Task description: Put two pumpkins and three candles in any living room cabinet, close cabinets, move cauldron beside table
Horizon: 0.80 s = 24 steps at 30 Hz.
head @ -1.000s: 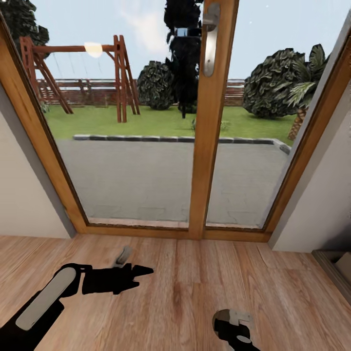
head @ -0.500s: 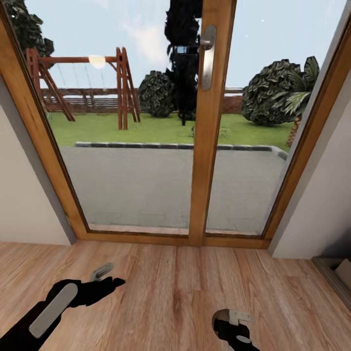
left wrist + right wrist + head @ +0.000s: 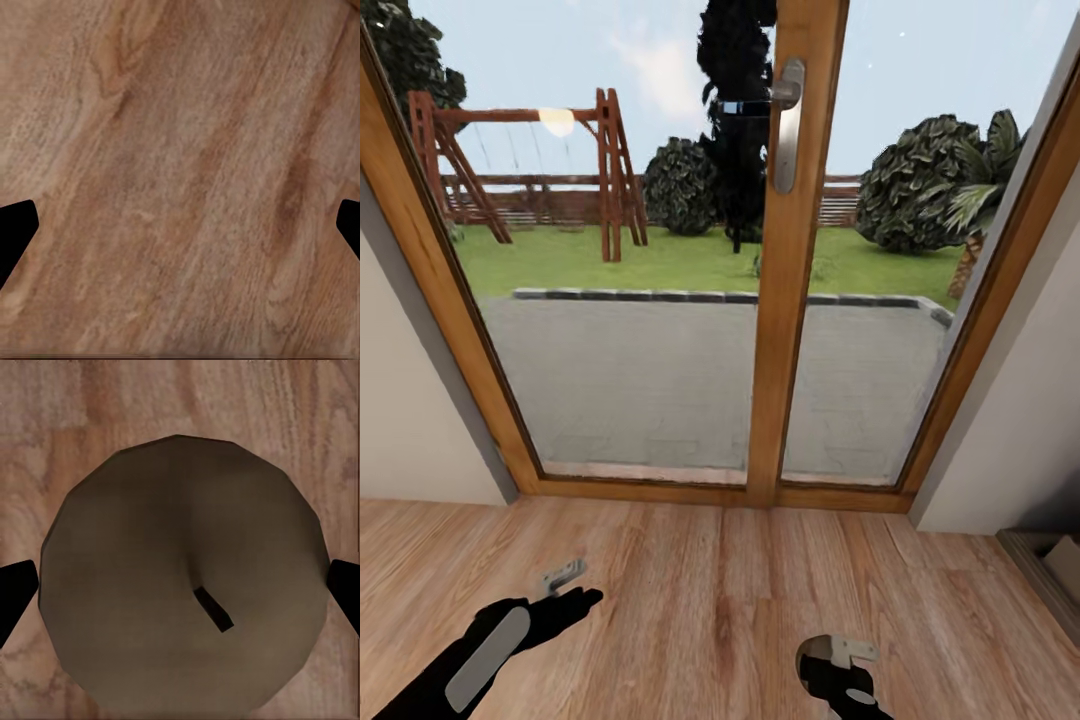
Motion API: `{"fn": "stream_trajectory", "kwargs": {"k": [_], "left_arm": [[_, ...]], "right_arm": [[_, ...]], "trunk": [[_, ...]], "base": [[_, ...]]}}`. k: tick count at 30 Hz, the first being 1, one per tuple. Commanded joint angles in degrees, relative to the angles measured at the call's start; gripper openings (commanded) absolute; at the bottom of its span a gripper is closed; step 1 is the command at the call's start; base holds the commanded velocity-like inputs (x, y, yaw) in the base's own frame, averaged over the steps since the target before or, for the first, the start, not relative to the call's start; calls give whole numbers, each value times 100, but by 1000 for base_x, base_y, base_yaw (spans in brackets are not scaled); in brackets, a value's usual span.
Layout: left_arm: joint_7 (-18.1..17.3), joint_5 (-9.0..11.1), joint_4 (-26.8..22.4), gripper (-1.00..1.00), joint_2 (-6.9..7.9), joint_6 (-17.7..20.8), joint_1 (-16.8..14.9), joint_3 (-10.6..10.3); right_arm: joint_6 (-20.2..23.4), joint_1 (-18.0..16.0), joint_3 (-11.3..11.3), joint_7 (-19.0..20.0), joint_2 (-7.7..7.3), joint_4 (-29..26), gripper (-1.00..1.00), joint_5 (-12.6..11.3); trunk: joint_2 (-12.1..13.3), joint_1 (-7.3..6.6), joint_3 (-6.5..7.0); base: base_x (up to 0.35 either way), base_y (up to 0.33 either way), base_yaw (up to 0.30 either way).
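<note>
Left gripper (image 3: 574,588) is spread wide and empty over the wooden floor (image 3: 740,600). Right gripper (image 3: 180,589) has its tips just beside a round dull-brown candle (image 3: 172,517); can't tell if it's clamped. Candle looks light, rigid and waxy-slick, so best held across its round sides. Its height and base are hidden. Pumpkins, cabinet and cauldron aren't visible; glass door (image 3: 790,300) is ahead.

A: Left arm (image 3: 475,655) is showing matte black with a long rounded grey panel along the forearm, right?

B: Yep, and the left gripper (image 3: 575,590) is tapering to a black point, small light-grey bracket sitting on top.

A: Right arm (image 3: 840,675)?

B: Black rounded housing, pale grey clip-like plate on it. Wrist views are showing plain black fingertips (image 3: 16,232) at both edges, no markings.
</note>
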Motion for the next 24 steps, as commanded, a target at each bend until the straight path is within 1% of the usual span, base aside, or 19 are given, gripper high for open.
{"fn": "stream_trajectory", "kwargs": {"k": [1, 6, 11, 20, 24], "left_arm": [[55, 59, -1, 100, -8, -3, -4, -27], [55, 6, 245, 100, -104, -58, -4, -74], [55, -79, 390, 100, -149, -291, -4, -84], [144, -70, 411, 100, -166, -329, -4, -61], [166, -50, 413, 100, -198, -330, -4, -29]], "right_arm": [[-29, -4, 47, -19, -2, 0, -100, -68], [-31, -4, 50, -16, -9, -9, -100, -68], [-32, -4, 56, -21, 16, -11, -100, -68], [-42, -4, 56, -24, 33, 2, -100, -59], [-181, -4, 57, -24, 32, 49, -100, -64]], "trunk": [[39, -24, 4], [240, -134, 50], [440, -243, 128], [801, -441, 289], [962, -529, 360]], "base": [[0, 0, 0], [0, 0, 0], [0, 0, 0], [0, 0, 0], [0, 0, 0]]}}
